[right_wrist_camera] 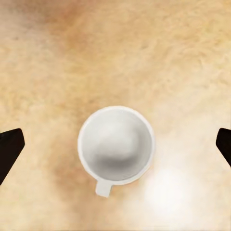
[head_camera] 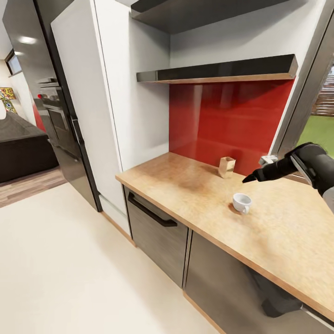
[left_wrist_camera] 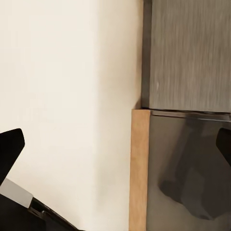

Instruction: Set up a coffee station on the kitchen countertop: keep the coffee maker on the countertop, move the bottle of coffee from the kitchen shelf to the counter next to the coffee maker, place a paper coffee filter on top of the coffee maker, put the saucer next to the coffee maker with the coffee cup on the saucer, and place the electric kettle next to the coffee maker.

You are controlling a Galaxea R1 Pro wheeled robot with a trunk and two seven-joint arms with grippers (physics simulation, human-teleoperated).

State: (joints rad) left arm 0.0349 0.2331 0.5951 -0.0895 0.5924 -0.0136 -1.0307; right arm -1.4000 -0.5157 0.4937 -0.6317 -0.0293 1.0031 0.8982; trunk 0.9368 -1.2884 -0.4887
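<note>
The right gripper (right_wrist_camera: 115, 144) is open, its two black fingertips (right_wrist_camera: 9, 151) spread wide at opposite edges of the right wrist view, and it holds nothing. It hangs directly above the coffee cup (right_wrist_camera: 116, 145), apart from it; the right wrist view looks straight down into the cup's empty white bowl, with the small handle projecting from the rim. In the head view the right gripper (head_camera: 253, 177) reaches in from the right over the kitchen countertop (head_camera: 185, 185), above the coffee cup (head_camera: 241, 202), which stands upright on the bare wood-grain surface near the front edge. A small tan box (head_camera: 227, 167) stands farther back, near the red backsplash (head_camera: 222, 120). The left gripper (left_wrist_camera: 115, 144) is likewise open and empty, its fingertips (left_wrist_camera: 10, 144) wide apart, pointing down past the countertop edge toward the pale floor (left_wrist_camera: 62, 96) and a dark grey cabinet front (left_wrist_camera: 187, 53).
</note>
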